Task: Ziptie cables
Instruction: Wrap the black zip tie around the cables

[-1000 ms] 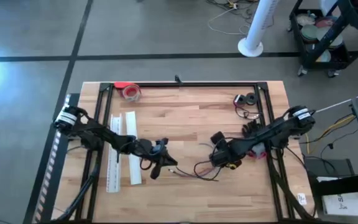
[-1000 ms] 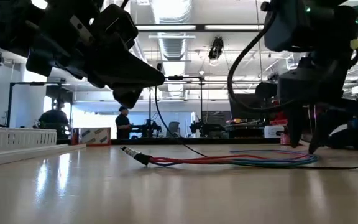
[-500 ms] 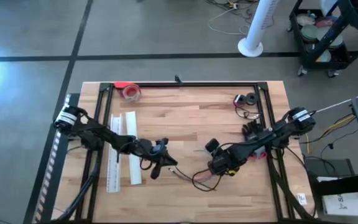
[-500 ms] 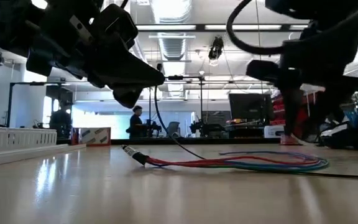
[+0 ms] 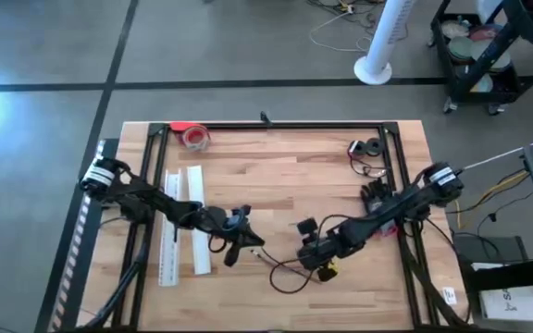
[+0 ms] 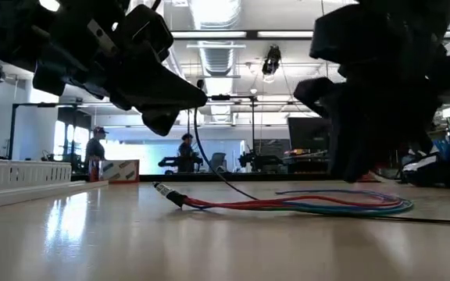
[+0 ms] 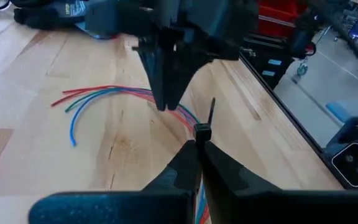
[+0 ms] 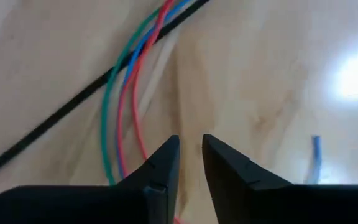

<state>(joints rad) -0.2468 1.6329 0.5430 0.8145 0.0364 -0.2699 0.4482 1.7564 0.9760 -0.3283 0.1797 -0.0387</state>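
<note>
The cables (image 7: 104,96) are thin red, blue and green wires in a loose curve on the wooden table, also seen in the low view (image 6: 303,204) with a small connector end (image 6: 167,193). My left gripper (image 7: 198,146) hovers just left of them, shut on a black ziptie (image 7: 205,123). My right gripper (image 8: 190,146) hangs pointing down over the wires, its fingers narrowly open with bare wood between them. The red, blue and green wires (image 8: 129,87) run just beside its fingertips. In the high view the two grippers (image 5: 241,238) (image 5: 309,250) stand close together. My left gripper pinches the black ziptie between its two fingertips, just below the ziptie's square head (image 7: 202,132). The thin tail (image 7: 211,107) sticks out past the fingertips. The ziptie is lifted clear of the table.
Two long white strips (image 5: 181,227) lie at the table's left. A red tape roll (image 5: 195,136) sits at the far left edge, and dark small parts (image 5: 368,148) at the far right. Black frame rails (image 5: 276,125) border the table. People stand in the room behind (image 6: 96,148).
My right gripper has travelled toward the table's left and near edges, along the wires toward my left gripper, and now stands over the middle of the cables. My left gripper has kept still with the ziptie.
</note>
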